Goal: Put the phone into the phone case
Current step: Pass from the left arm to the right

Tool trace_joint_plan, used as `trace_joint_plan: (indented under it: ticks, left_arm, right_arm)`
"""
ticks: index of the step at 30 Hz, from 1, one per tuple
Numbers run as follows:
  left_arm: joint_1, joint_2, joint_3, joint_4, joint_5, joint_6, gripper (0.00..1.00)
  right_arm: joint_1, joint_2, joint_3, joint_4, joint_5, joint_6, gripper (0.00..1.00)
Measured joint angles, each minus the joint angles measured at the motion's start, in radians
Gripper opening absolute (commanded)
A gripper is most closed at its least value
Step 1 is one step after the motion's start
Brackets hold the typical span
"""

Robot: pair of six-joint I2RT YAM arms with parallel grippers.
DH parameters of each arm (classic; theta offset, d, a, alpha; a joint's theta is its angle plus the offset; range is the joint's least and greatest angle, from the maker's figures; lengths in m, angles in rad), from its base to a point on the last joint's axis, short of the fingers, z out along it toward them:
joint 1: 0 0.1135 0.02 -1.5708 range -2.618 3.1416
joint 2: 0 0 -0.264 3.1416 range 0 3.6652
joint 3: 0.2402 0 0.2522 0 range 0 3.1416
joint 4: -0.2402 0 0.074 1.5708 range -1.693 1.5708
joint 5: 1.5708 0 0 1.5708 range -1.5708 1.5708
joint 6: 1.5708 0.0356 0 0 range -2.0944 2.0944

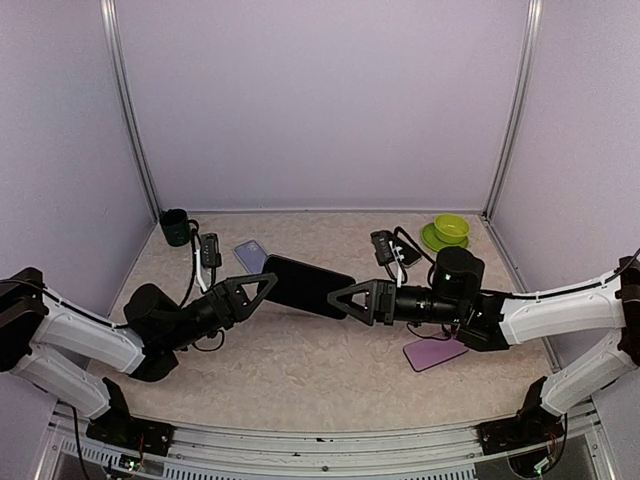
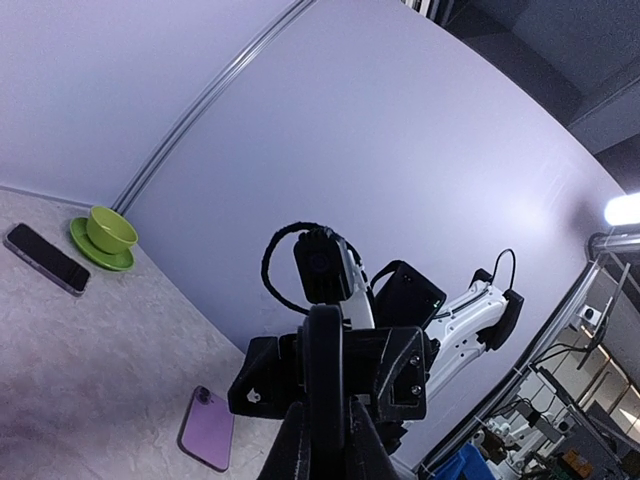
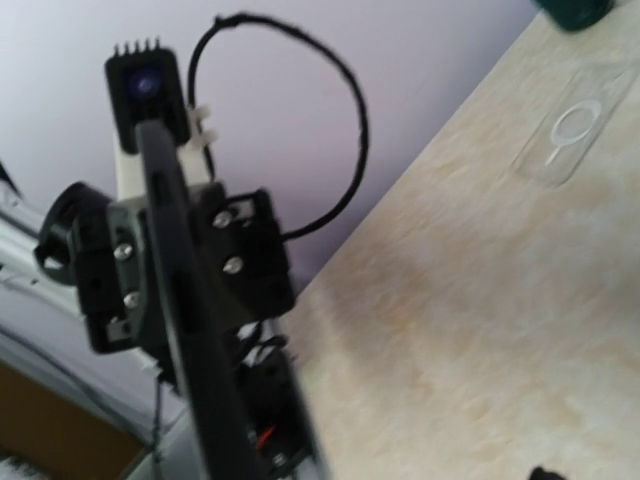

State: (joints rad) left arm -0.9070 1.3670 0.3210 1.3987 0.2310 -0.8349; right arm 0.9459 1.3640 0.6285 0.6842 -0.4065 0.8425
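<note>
A black phone (image 1: 305,285) hangs in the air over the middle of the table, between the two arms. My left gripper (image 1: 265,285) is shut on its left end; in the left wrist view the phone (image 2: 325,385) stands edge-on between the closed fingers. My right gripper (image 1: 340,298) is at the phone's right end, jaws standing wide and open around it. The right wrist view, which is blurred, shows the phone (image 3: 180,300) edge-on. The clear phone case (image 1: 250,255) lies flat on the table behind the left gripper, its ring showing in the right wrist view (image 3: 575,135).
A purple phone (image 1: 435,352) lies face down under the right arm. A green cup on a saucer (image 1: 450,230) stands at the back right, with a dark-screened phone (image 2: 45,258) beside it. A dark green mug (image 1: 176,227) is at the back left.
</note>
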Motion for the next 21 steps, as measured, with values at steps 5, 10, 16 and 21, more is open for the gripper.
trace_joint_plan:
  ticks: [5, 10, 16, 21]
  left_arm:
    - [0.0, 0.01, -0.001, 0.0, -0.015, -0.003, 0.0]
    - [0.0, 0.014, -0.001, -0.001, -0.035, -0.006, 0.0]
    - [0.0, 0.042, -0.001, -0.001, -0.044, -0.021, 0.0]
    - [0.0, 0.076, -0.001, 0.002, -0.051, -0.041, 0.0]
  right_arm:
    - [0.0, 0.053, 0.002, 0.053, -0.071, 0.048, 0.86]
    - [0.0, 0.097, 0.003, 0.108, -0.12, 0.089, 0.85]
    - [0.0, 0.106, 0.009, 0.141, -0.146, 0.105, 0.84]
    - [0.0, 0.106, 0.016, 0.161, -0.16, 0.108, 0.81]
